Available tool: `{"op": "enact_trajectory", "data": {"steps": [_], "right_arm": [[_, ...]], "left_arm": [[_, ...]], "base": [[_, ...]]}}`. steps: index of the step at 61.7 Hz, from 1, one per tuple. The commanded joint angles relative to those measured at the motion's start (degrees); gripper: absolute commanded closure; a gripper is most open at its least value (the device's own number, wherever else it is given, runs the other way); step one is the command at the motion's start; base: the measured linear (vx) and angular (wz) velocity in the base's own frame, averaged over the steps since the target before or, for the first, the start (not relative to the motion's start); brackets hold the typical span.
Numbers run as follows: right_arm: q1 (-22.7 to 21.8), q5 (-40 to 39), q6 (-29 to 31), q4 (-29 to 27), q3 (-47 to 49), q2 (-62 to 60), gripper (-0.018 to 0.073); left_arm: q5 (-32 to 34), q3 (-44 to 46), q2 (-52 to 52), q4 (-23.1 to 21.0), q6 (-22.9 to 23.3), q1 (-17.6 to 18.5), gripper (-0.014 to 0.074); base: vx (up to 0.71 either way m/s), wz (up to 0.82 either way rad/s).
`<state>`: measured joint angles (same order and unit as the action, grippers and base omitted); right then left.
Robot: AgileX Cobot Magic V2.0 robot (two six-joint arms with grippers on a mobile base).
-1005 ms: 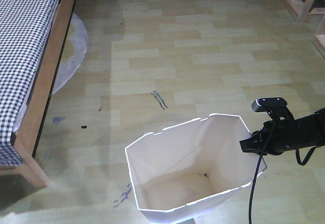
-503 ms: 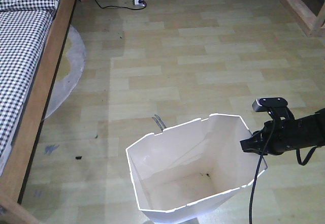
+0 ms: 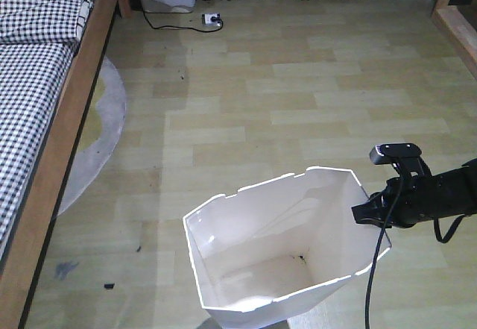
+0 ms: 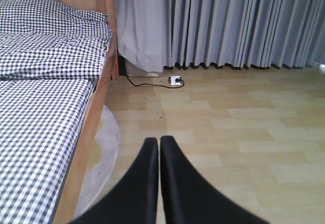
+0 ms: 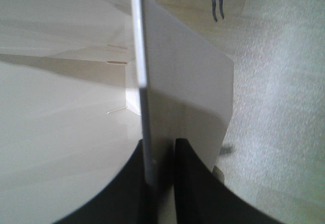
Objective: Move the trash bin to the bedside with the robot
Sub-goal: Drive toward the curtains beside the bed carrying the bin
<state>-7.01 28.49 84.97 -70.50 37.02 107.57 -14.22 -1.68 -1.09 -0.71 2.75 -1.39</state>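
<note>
Light wood-plank floor (image 3: 298, 105), grey curtains (image 4: 228, 21) at far end, round grey rug (image 3: 112, 105) left, white power strip (image 3: 212, 20) nr curtains

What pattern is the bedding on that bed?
Black-and-white checks; the bedding shows best in the left wrist view.

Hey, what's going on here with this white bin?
The robot's right gripper is clamped on the rim of the white trash bin, one finger inside, one outside. The bin is to the right of the bed, with bare floor between them, so not yet at the bedside. The left gripper is shut and holds nothing.
</note>
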Motion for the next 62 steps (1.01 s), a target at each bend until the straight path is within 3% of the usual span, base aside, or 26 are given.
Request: {"op": "enact_trajectory", "data": {"steps": [1, 62], "right_arm": [[-0.2, 8.5, -1.0, -4.6, 1.2, -3.3, 0.0563], [-0.2, 8.5, -1.0, -4.6, 1.2, -3.3, 0.0563]], "left_arm": [[4.0, -1.7, -0.6, -0.2, 0.5, 0.1, 0.0602], [4.0, -1.7, -0.6, -0.2, 0.5, 0.1, 0.0602]], "base": [[0.41, 0.01], [0.40, -0.04]]}}
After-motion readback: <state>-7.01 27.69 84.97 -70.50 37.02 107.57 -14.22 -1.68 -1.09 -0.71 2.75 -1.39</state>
